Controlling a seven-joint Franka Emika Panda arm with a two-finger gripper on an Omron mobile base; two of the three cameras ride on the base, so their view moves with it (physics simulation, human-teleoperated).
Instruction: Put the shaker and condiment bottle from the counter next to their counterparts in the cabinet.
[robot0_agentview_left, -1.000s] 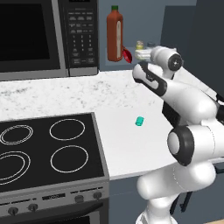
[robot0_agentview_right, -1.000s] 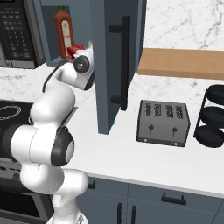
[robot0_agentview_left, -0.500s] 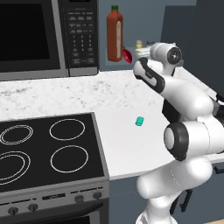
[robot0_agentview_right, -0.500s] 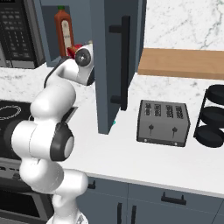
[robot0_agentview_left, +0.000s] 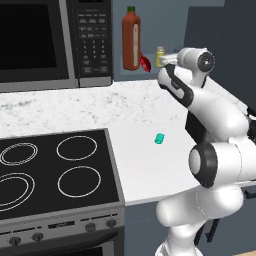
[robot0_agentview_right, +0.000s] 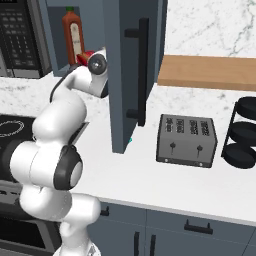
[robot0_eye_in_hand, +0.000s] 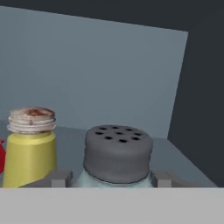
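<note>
The shaker (robot0_eye_in_hand: 117, 154), pale glass under a dark grey holed cap, is held upright at the cabinet ledge (robot0_eye_in_hand: 175, 155) right in front of the hand camera. My gripper (robot0_eye_in_hand: 110, 178) is closed on it, with a finger against each side. Just to its left stands the yellow shaker (robot0_eye_in_hand: 30, 151). From the base, my gripper (robot0_agentview_left: 168, 60) reaches into the cabinet niche beside the yellow shaker (robot0_agentview_left: 160, 55). The red condiment bottle (robot0_agentview_left: 145, 62) leans by the tall orange-red bottle (robot0_agentview_left: 131, 40), and both bottles (robot0_agentview_right: 86, 56) (robot0_agentview_right: 72, 35) show from the right too.
A black microwave (robot0_agentview_left: 50, 40) hangs left of the niche, above a black stovetop (robot0_agentview_left: 55, 170). A tiny teal cylinder (robot0_agentview_left: 159, 138) lies on the white counter (robot0_agentview_left: 125, 100). The open cabinet door (robot0_agentview_right: 135, 75) stands right of my arm, then a toaster (robot0_agentview_right: 186, 140) and black rack (robot0_agentview_right: 245, 132).
My hand has risen slightly and pushed a little deeper toward the shelf. The bottles and the teal cylinder have stayed put.
</note>
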